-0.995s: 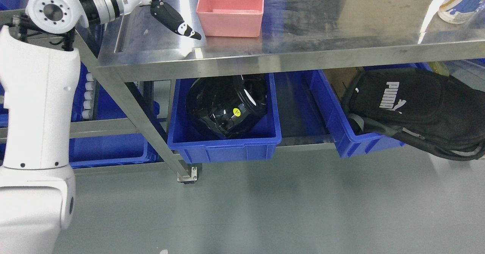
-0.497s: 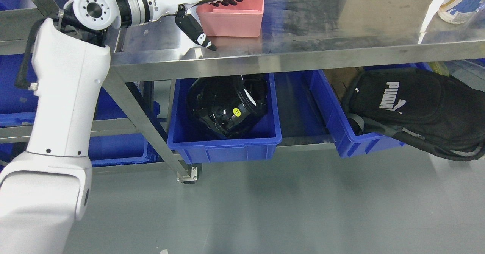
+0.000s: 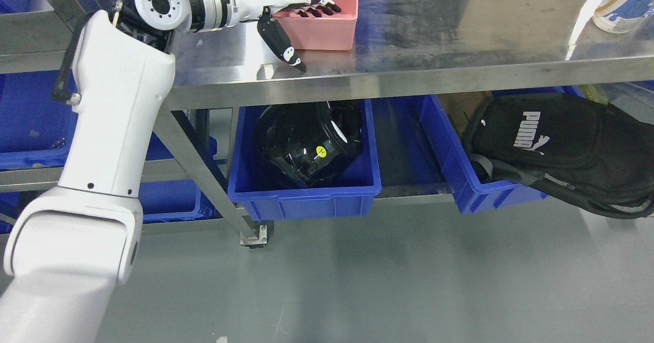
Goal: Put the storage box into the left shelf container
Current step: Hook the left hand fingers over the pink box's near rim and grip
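**Left hand poised over the near-left corner of the pink box, not yet closed on it**

The pink storage box [image 3: 317,13] is seen on the near part of the steel table [image 3: 460,41], open side up, its long axis running left to right and its near wall facing the camera. The left hand [image 3: 299,18] is reached in from the left: the four fingers [image 3: 319,9] are stretched out over the rim and into the cavity, while the thumb [image 3: 283,49] is held down outside the near wall, apart from it, so the hand is spread and nothing is gripped. The box lies immediately right of the palm. A pinch of the near wall is judged to be the coming move. The right arm is not seen. Blue bins [image 3: 306,200] are seen on the shelf below.
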Controlling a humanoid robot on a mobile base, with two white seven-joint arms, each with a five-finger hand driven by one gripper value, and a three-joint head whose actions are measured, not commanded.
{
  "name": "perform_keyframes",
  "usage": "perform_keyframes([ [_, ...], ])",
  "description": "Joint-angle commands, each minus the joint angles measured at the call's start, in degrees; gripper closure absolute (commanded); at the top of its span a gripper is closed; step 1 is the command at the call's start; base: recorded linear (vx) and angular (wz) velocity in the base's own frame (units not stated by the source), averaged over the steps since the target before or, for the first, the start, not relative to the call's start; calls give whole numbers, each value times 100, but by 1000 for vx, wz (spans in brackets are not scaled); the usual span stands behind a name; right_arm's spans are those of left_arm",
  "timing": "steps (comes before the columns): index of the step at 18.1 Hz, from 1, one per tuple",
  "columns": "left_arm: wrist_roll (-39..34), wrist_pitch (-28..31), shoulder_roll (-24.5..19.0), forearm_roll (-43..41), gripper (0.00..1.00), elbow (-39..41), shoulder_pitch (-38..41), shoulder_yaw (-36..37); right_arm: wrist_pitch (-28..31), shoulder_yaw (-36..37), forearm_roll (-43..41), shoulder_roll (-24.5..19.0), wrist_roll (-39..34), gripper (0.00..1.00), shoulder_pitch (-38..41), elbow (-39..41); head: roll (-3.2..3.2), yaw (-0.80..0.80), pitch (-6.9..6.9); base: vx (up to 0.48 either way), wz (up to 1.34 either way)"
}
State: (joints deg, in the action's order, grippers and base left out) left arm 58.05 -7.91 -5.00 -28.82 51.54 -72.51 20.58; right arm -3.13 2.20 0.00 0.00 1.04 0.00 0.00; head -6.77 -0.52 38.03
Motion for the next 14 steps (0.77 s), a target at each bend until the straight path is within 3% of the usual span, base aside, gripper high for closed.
perform_keyframes([
  [1, 31, -17, 315, -141, 46, -688, -44, -193, -3, 0, 0, 100, 1, 1, -106, 100, 0, 0, 0, 1, 64],
  [8, 22, -149, 400, -141, 91, -733, -26, -808, -3, 0, 0, 100, 1, 1, -106, 100, 0, 0, 0, 3, 45],
  [11, 22, -368, 400, -124, 99, -724, -35, -1229, -3, 0, 0, 100, 1, 1, -106, 100, 0, 0, 0, 3, 13],
  [14, 13, -544, 400, -98, 100, -671, -122, -1661, -3, 0, 0, 100, 1, 1, -106, 100, 0, 0, 0, 0, 0],
])
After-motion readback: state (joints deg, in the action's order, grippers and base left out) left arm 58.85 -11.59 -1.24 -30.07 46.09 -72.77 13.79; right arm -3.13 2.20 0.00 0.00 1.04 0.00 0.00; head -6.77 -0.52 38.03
